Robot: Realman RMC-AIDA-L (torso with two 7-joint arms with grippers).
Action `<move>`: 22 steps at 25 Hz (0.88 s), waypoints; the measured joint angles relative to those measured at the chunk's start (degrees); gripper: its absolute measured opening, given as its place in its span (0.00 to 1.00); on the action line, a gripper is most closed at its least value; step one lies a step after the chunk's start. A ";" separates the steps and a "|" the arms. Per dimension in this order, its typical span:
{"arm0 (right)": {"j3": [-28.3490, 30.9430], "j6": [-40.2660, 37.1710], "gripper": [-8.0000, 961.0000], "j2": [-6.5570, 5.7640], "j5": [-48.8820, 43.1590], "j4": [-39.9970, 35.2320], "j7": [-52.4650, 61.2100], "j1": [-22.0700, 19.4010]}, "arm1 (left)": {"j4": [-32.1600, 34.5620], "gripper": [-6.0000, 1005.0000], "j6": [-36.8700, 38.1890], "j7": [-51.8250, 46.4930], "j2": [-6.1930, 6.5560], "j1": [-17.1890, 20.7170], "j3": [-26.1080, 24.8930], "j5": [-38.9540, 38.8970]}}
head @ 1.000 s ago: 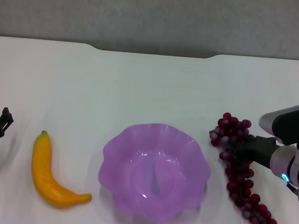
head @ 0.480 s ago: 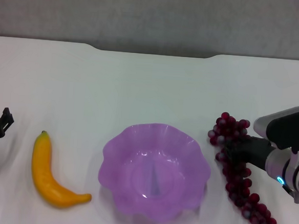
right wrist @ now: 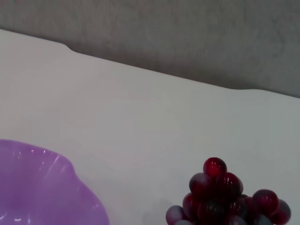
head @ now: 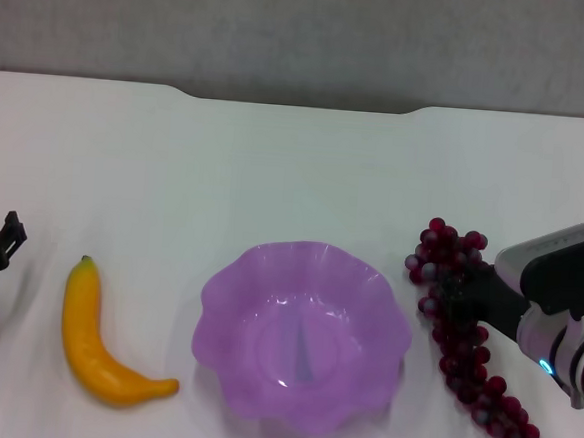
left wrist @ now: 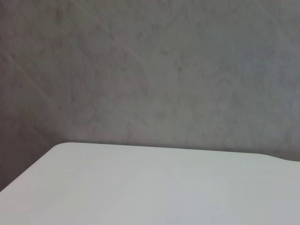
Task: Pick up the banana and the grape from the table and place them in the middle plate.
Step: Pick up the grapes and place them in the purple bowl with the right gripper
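Note:
The banana (head: 98, 346) lies on the table (head: 276, 168) to the left of the middle plate (head: 268, 277), which is empty. The grape (head: 481, 378) lies to the right of the plate as a long bunch. My right gripper (head: 457, 291) reaches in from the right edge and sits over the upper half of the bunch, its black tip overlapping the grapes. The right wrist view shows the top of the grape (right wrist: 220, 197) and part of the plate's rim (right wrist: 70, 173). My left gripper (head: 0, 244) is parked at the left edge, apart from the banana.
The table's far edge has a notch (head: 300, 101) in front of a grey wall. The left wrist view shows only a table corner (left wrist: 140, 187) and the wall.
My right gripper has moved only slightly at the grape. The top of the bunch has shifted slightly to the left. The left arm, banana and plate have not moved.

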 joint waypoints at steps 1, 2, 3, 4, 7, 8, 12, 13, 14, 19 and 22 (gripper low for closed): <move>-0.14 -0.09 0.34 -0.03 0.00 0.00 0.00 -0.07 | 0.05 0.89 0.00 0.00 0.00 0.00 0.00 0.00; -0.19 -0.14 0.34 -0.04 0.00 0.00 0.01 -0.09 | 0.08 0.89 0.00 0.00 0.00 0.00 0.00 0.00; -0.19 -0.15 0.33 -0.05 0.00 0.01 0.01 -0.09 | 0.08 0.89 0.00 0.00 0.00 0.00 0.00 0.00; -0.19 -0.17 0.33 -0.06 0.00 0.01 0.01 -0.09 | 0.08 0.89 0.00 0.00 0.00 0.00 0.00 0.00; -0.28 -0.39 0.32 -0.03 0.00 0.03 0.00 -0.12 | 0.05 0.89 0.00 0.00 0.00 0.00 0.00 0.00; -0.42 -0.66 0.32 -0.01 0.00 0.04 0.00 -0.20 | 0.05 0.89 0.00 0.00 0.00 0.00 0.01 0.00; -1.27 -1.94 0.32 -0.04 0.00 0.06 -0.06 -0.43 | -0.04 0.89 0.00 0.00 0.00 -0.02 0.07 0.03; -1.46 -2.18 0.32 -0.06 0.00 0.06 -0.08 -0.45 | -0.06 0.89 0.00 0.00 0.00 -0.03 0.08 0.08; -1.64 -2.48 0.32 -0.06 0.00 0.07 -0.11 -0.48 | -0.09 0.89 0.00 0.00 0.00 -0.04 0.09 0.13; -3.43 -7.10 0.31 -0.06 -0.18 0.13 -0.21 -1.83 | -0.13 0.89 0.00 0.00 0.00 -0.04 0.09 0.19; -4.48 -9.96 0.30 -0.09 -0.45 0.35 -0.23 -2.81 | -0.12 0.89 0.00 0.00 0.04 -0.03 0.03 0.16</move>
